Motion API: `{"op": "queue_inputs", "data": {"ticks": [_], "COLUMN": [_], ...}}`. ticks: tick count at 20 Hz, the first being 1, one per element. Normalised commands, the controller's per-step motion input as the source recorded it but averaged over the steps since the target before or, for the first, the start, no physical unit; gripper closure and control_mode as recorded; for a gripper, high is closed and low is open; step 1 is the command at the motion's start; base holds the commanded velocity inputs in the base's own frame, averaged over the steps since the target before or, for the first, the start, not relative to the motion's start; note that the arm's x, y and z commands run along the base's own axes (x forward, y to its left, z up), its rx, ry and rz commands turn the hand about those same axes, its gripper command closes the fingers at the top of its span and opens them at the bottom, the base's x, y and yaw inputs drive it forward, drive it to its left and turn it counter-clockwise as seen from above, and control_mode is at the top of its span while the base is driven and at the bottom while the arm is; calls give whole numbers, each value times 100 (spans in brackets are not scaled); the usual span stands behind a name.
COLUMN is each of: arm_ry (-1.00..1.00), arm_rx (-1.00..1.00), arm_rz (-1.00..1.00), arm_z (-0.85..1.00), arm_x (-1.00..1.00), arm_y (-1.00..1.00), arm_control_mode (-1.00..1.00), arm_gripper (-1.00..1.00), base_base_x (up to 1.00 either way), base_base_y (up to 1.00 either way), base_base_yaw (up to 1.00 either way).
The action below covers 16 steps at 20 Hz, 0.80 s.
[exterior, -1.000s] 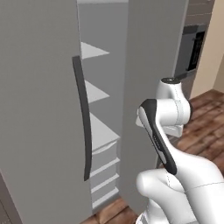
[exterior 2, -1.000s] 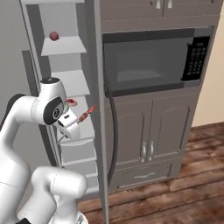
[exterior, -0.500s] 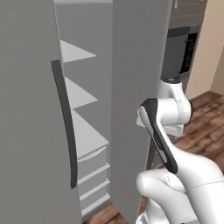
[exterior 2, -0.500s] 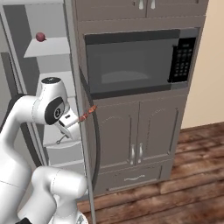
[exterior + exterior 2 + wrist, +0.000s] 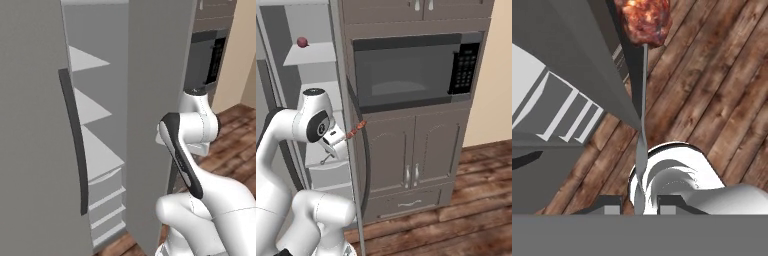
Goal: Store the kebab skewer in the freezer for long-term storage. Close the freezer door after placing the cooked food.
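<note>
My gripper (image 5: 338, 141) is shut on the kebab skewer (image 5: 356, 130), holding it at chest height just in front of the freezer (image 5: 311, 95). The meat end points up and right, across the edge of the open freezer door (image 5: 345, 75). In the hand view the thin metal stick (image 5: 643, 100) rises from between the fingertips of the gripper (image 5: 639, 204) to a reddish-brown chunk (image 5: 646, 20). It crosses the door's edge there. The left base view has that door (image 5: 155, 100) standing out towards me, with my arm to its right.
The other door (image 5: 30, 125) is shut, with a dark bar handle (image 5: 75, 145). Pale shelves and drawers (image 5: 105, 195) fill the open side; a small red thing (image 5: 302, 42) sits on an upper shelf. A dark built-in microwave (image 5: 406, 70) and cabinets (image 5: 411, 150) stand right, above wooden floor (image 5: 466, 210).
The whole picture has slid left in both base views, so the cameras have moved with the base. The arm holds the same pose with the skewer in its grip.
</note>
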Motion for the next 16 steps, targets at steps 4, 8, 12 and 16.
{"op": "queue_inputs", "data": {"ticks": [4, 8, 12, 16], "arm_ry": [0, 0, 0, 0], "arm_rx": [0, 0, 0, 0], "arm_rz": [0, 0, 0, 0], "arm_z": [0, 0, 0, 0], "arm_x": [0, 0, 0, 0], "arm_y": [0, 0, 0, 0], "arm_control_mode": [100, 100, 100, 100], "arm_gripper": [100, 100, 100, 100], "base_base_x": [-48, -67, -71, -46], "base_base_y": [7, 17, 23, 32], "base_base_yaw": [6, 7, 4, 7]}}
